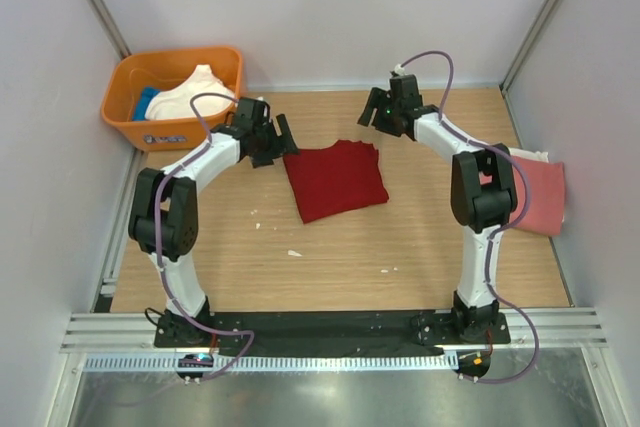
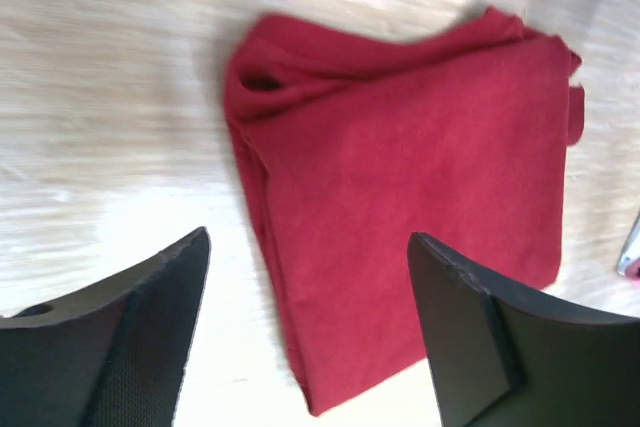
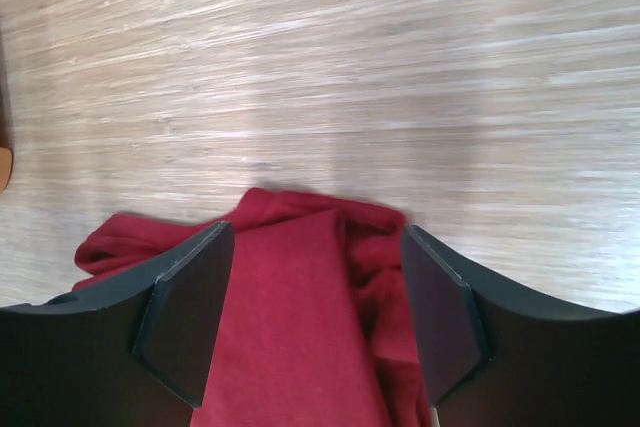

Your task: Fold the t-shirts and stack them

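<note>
The dark red t-shirt (image 1: 335, 179) lies folded into a rough rectangle on the wooden table, mid-table. My left gripper (image 1: 284, 139) is open just above the shirt's left far corner; in the left wrist view the shirt (image 2: 400, 197) lies flat below the spread fingers (image 2: 150, 317), with nothing between them. My right gripper (image 1: 373, 113) is open just beyond the shirt's far right corner; in the right wrist view the bunched far edge of the shirt (image 3: 300, 307) shows between the wide-apart fingers (image 3: 190, 307), apart from both.
An orange tub (image 1: 125, 117) at the back left holds a cream or white shirt (image 1: 190, 95) and a blue one (image 1: 148, 102). A salmon-pink shirt (image 1: 541, 194) lies folded at the table's right edge behind the right arm. Walls close in on three sides.
</note>
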Controlling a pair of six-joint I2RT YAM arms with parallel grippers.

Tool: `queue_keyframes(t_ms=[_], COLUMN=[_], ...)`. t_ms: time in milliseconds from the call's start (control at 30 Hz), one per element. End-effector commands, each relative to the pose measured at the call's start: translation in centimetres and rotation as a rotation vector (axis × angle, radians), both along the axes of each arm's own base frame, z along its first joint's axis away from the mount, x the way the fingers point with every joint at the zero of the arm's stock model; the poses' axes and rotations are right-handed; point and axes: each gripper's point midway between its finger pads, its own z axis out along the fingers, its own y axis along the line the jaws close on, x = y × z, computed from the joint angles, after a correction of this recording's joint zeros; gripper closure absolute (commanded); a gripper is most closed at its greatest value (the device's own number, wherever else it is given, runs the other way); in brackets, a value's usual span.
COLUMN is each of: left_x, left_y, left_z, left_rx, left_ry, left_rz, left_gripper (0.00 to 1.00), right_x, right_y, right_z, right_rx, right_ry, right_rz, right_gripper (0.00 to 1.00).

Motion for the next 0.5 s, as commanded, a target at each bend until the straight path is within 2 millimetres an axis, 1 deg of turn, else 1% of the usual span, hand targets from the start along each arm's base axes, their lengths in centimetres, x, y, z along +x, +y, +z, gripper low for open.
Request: queue_keyframes(t_ms=[0,33,67,100,133,167,200,233,267,300,333,367,400,433,467], left_x=[1.6,1.3,0.8,0.4,0.1,-0.2,-0.9,-1.2,-1.5,-2.3,-2.4,-2.8,-3.4,-3.4,-3.4], left_y=[0.1,0.3,0.5,0.5,0.3,-0.4,-0.5,-1.2,-1.1,-1.5,-1.7,-1.9,-1.7,-1.9,-1.8], left_z=[3.2,3.8,3.4,3.1,2.9,3.2,2.3,2.4,2.0,1.2,1.0,0.8,-0.2,-0.3,-0.7], left_rx=[-0.017,-0.018,-0.015,-0.018,-0.030,-0.057,-0.061,-0.079,-0.081,-0.078,-0.081,-0.083,-0.080,-0.088,-0.088], left_ry=[-0.124,-0.142,-0.130,-0.121,-0.115,-0.121,-0.100,-0.105,-0.101,-0.085,-0.092,-0.091,-0.073,-0.080,-0.074], left_rz=[0.010,0.014,0.013,0.008,0.001,-0.020,-0.028,-0.039,-0.036,-0.046,-0.046,-0.049,-0.047,-0.045,-0.037], left_gripper=[0.17,0.16,0.16,0.16,0.16,0.16,0.17,0.17,0.17,0.16,0.15,0.14,0.14,0.13,0.13], right_x=[0.3,-0.9,-1.7,-2.3,-3.6,-4.3,-4.9,-5.9,-6.5,-7.0,-7.9,-8.3,-9.1,-9.0,-9.1], right_y=[-0.5,-0.9,-1.5,-2.0,-2.5,-2.5,-2.7,-3.5,-4.0,-4.1,-4.7,-4.7,-4.3,-4.0,-3.8], right_z=[6.0,5.0,6.2,6.1,4.3,3.9,3.9,2.3,1.9,2.2,1.0,1.0,0.4,0.3,-0.1], right_rx=[0.042,0.035,0.037,0.036,0.030,0.044,0.049,0.042,0.039,0.043,0.040,0.045,0.061,0.076,0.085], right_ry=[-0.132,-0.112,-0.134,-0.131,-0.087,-0.074,-0.070,-0.020,0.001,0.001,0.027,0.022,0.033,0.024,0.035], right_rz=[-0.009,-0.010,-0.011,-0.014,-0.013,0.005,0.011,0.000,-0.009,-0.004,-0.012,-0.009,0.018,0.034,0.043], right_gripper=[0.27,0.28,0.29,0.30,0.30,0.31,0.30,0.29,0.26,0.22,0.12,0.10,0.09,0.09,0.11])
